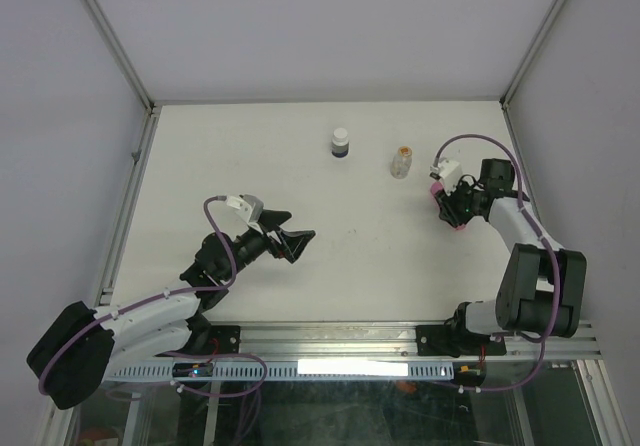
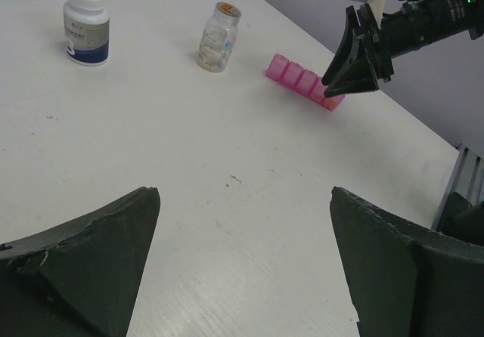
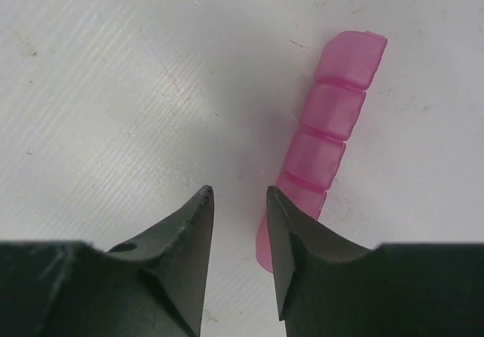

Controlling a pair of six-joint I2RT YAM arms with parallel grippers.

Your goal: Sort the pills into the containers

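Plainly, pink organizer strip lies just beside right jaws.

Translucent pink on the pill-organizer strip, black on the left tool and right tool, white across the surface, white and navy on the bottle, orange capping the clear vial.

The right pincer covers the near end of the pink organizer.

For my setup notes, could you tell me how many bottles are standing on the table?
2: the white-capped bottle at the far centre, and the clear orange-capped vial just to its right. None seems hidden.
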